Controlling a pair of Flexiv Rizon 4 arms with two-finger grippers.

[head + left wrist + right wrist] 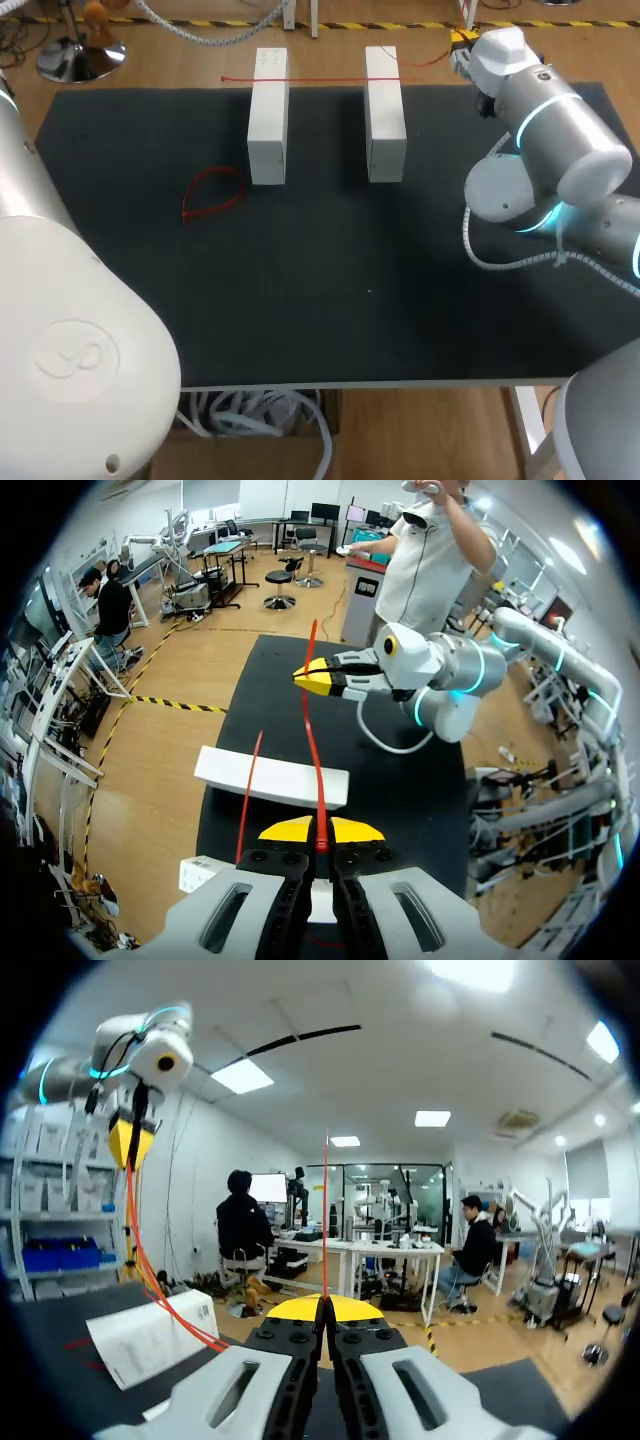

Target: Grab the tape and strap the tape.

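A thin red tape (320,79) lies straight across the far ends of two white blocks. In the left wrist view my left gripper (320,832) is shut on a red tape (312,740) that runs ahead past my right gripper (318,677). A second red strand (248,800) lies across the white blocks. In the right wrist view my right gripper (323,1308) is shut on a red tape (324,1220) standing straight out from it. My left gripper (130,1140) hangs high ahead, with a red strand (150,1280) curving down from it. The head view shows my right gripper (461,50) at the far right; my left gripper is out of that view.
Two white blocks (268,115) (385,115) stand side by side at the back of the black table (330,290). A red tape closed into a loop (212,195) lies left of them. My left arm's white casing (70,330) fills the near left corner.
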